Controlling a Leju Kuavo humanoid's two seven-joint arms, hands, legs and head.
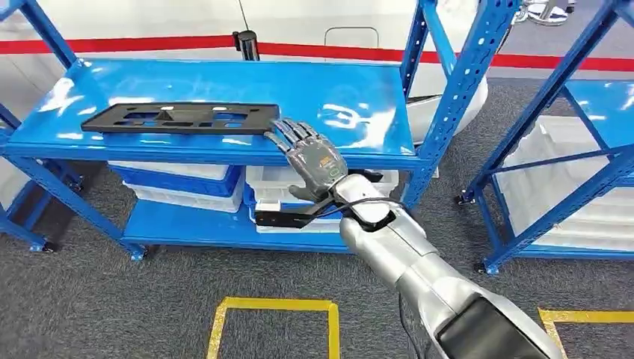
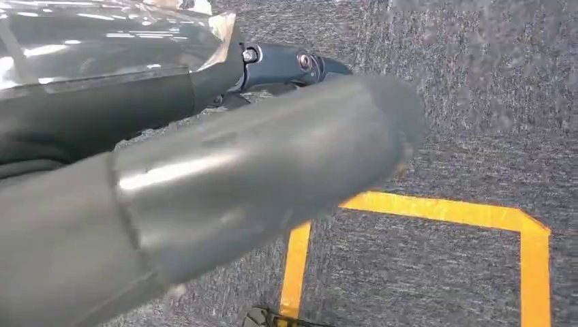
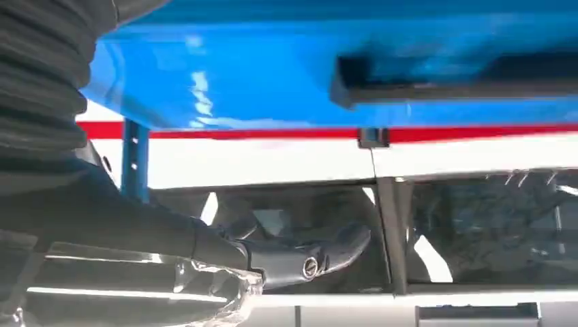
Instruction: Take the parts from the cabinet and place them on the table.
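- Head view: the black part, a long flat plate with cut-outs, lies on the blue shelf of the cabinet, along the front edge and toward the left end. The right hand reaches over the front edge near the middle, fingers stretched out and apart, palm down, fingertips touching or just short of the part's right end; I cannot tell which. It holds nothing. White bins sit on the lower shelf. Yellow floor tape marks squares on the grey carpet in front.
- Left wrist view: the left hand hangs over the carpet beside a yellow tape mark. A blurred grey thumb covers much of the frame, and a dark finger pokes out past it with nothing seen in its grasp; how far the fingers are spread I cannot tell.
- Right wrist view: the shelf and the end of the part show close ahead of a dark finger, with a gap between them here.
- Judgement: the task is at its start. The part is not yet gripped or lifted, no table is in sight, and grasping, carrying and setting down all remain.
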